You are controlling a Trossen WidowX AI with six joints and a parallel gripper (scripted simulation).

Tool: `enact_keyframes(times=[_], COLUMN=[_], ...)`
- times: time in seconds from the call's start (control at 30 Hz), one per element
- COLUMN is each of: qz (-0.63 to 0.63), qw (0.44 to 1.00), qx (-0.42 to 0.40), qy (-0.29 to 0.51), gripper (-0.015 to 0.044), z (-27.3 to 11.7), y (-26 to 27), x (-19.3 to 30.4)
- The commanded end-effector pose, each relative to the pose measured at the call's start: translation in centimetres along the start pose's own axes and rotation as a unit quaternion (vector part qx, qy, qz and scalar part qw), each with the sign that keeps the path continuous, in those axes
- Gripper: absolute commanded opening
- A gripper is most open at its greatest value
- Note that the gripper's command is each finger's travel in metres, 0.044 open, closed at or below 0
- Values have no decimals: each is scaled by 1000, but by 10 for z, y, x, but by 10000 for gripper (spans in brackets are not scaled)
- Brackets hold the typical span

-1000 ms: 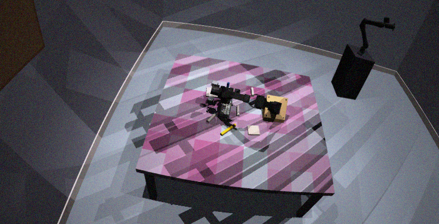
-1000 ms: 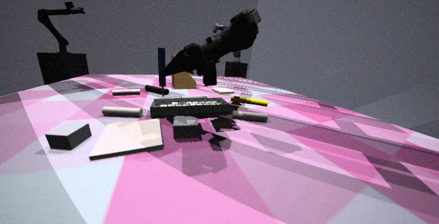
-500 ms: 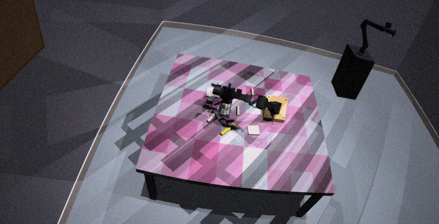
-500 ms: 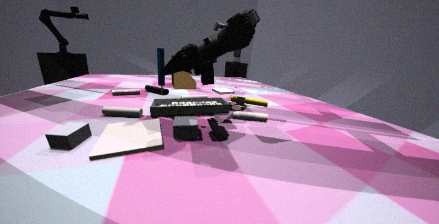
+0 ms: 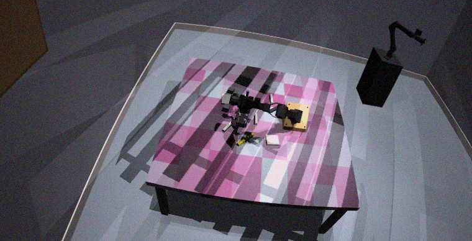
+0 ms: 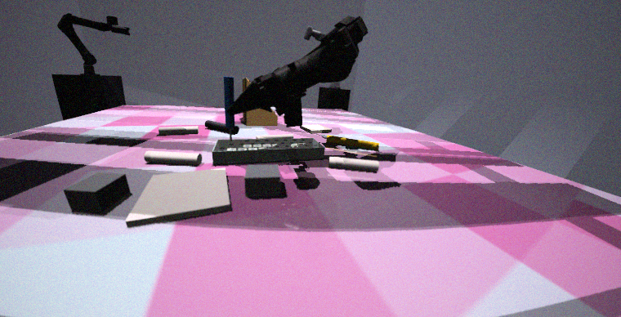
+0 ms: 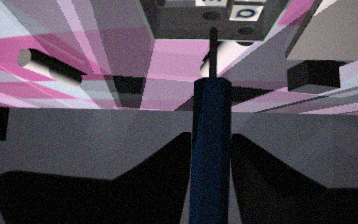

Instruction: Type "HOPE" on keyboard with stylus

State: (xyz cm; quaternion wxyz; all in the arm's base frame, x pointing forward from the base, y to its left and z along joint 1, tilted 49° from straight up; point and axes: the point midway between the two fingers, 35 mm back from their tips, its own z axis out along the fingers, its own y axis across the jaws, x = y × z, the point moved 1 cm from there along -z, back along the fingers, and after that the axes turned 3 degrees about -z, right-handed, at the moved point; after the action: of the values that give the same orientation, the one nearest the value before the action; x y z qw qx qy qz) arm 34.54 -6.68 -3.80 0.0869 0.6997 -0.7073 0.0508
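Observation:
The stylus point(image 6: 229, 97) point(image 7: 211, 175) has a blue body and a thin dark tip, and stands upright. My gripper point(image 6: 230, 109) point(image 7: 211, 142) is shut on its body, one black finger on each side. The dark grey keyboard point(image 6: 269, 155) point(image 5: 242, 120) point(image 7: 180, 25) lies below, with white letter keys. In the wrist view the tip overlaps the keyboard's near rim, beside a key point(image 7: 246, 12) with a round letter like O or Q; another key is cut off at the top. I cannot tell whether the tip touches anything. Most keys are out of the wrist view.
Pale cylinders point(image 6: 172, 158) point(image 6: 354, 164) lie on both sides of the keyboard, and a yellow one point(image 6: 351, 142) point(image 5: 245, 139) to its right. A dark block point(image 6: 262, 182) and a pale slab point(image 6: 186, 195) lie in front in the exterior view. A black cylinder point(image 6: 216, 126) lies behind the stylus.

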Motion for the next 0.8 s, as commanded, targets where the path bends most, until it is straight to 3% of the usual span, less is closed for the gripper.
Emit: enact_keyframes(times=[0.0,0.77], qz=[1,1], qw=[1000,1000], qx=[-3,-3], qy=[1,1], gripper=[79,81], z=[3,8], y=[2,2], x=[-2,-11])
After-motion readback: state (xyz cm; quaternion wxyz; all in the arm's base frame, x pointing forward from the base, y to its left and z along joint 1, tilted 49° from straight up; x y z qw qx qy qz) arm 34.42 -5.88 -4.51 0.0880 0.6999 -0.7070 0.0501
